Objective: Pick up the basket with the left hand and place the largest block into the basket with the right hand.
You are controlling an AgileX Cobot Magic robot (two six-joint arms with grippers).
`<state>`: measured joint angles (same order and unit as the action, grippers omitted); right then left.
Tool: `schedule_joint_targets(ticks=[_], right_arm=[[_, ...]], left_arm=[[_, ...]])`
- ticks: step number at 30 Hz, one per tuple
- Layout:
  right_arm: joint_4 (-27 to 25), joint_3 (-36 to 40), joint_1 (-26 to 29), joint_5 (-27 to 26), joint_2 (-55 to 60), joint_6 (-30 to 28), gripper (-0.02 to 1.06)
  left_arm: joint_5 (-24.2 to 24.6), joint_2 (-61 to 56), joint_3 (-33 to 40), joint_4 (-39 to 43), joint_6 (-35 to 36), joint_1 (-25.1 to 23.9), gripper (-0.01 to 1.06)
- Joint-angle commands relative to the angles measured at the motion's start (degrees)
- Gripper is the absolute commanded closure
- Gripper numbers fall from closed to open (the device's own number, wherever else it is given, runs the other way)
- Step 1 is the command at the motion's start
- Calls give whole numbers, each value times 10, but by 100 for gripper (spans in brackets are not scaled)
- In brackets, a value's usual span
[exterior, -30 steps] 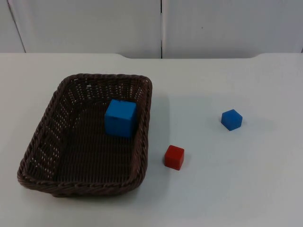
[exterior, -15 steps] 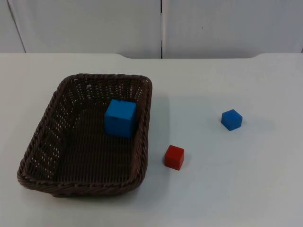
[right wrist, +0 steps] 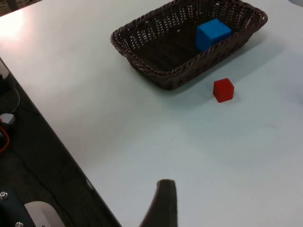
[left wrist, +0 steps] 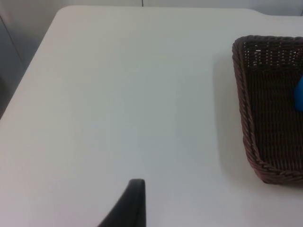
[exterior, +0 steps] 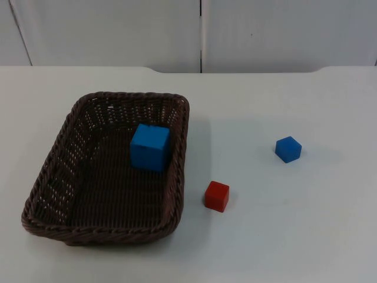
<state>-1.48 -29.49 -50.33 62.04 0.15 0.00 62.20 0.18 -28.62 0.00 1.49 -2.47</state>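
A dark brown woven basket [exterior: 178, 177] rests on the white table, left of centre. Inside it, against its right wall, stands the large blue block [exterior: 150, 147]. A small red block [exterior: 217, 196] sits on the table just right of the basket. Farther right lies a small blue block [exterior: 288, 149]. My left gripper [left wrist: 135, 203] hovers over bare table, well away from the basket's rim [left wrist: 242, 104]. My right gripper [right wrist: 163, 203] hangs near the table's edge, far from the red block [right wrist: 223, 90], the basket [right wrist: 137, 61] and the large blue block [right wrist: 214, 33].
The grey partition wall [exterior: 200, 35] closes the table's far side. Seen from the right wrist, the table edge [right wrist: 57, 142] drops off to dark floor beside the gripper. Open table surface lies between the basket and the small blue block.
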Motion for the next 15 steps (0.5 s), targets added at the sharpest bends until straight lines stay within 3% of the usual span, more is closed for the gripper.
schedule_joint_targets(ticks=[1,10,15], right_arm=[[-1,1,-1,-2,-2,0,33],[-1,1,-1,-2,-2,0,32],[-1,1,-1,-2,-2,0,9]], left_arm=[[-6,-2,3,-4,3,-2,0],[-6,-2,3,-9,3,-2,0],[-6,-2,3,-9,3,-2,0]])
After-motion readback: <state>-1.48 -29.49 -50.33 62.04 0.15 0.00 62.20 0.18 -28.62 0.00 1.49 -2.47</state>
